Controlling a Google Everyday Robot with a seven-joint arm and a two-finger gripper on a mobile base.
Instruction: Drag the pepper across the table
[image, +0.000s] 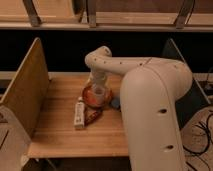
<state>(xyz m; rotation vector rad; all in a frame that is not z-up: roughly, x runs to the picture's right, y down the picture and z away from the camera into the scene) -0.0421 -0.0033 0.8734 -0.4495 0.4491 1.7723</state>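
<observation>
- white tube: lies mid-surface, on the left-edge side of the group.
- pepper: just right of the tube, on the front-edge side of the orange dish.
- tool: down over the dish; whether it is open or closed, cannot tell.

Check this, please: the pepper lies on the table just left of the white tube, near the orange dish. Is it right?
Not quite. In the camera view the pepper lies just right of the white tube, on the table, near the orange dish. The gripper is over that dish.
</observation>
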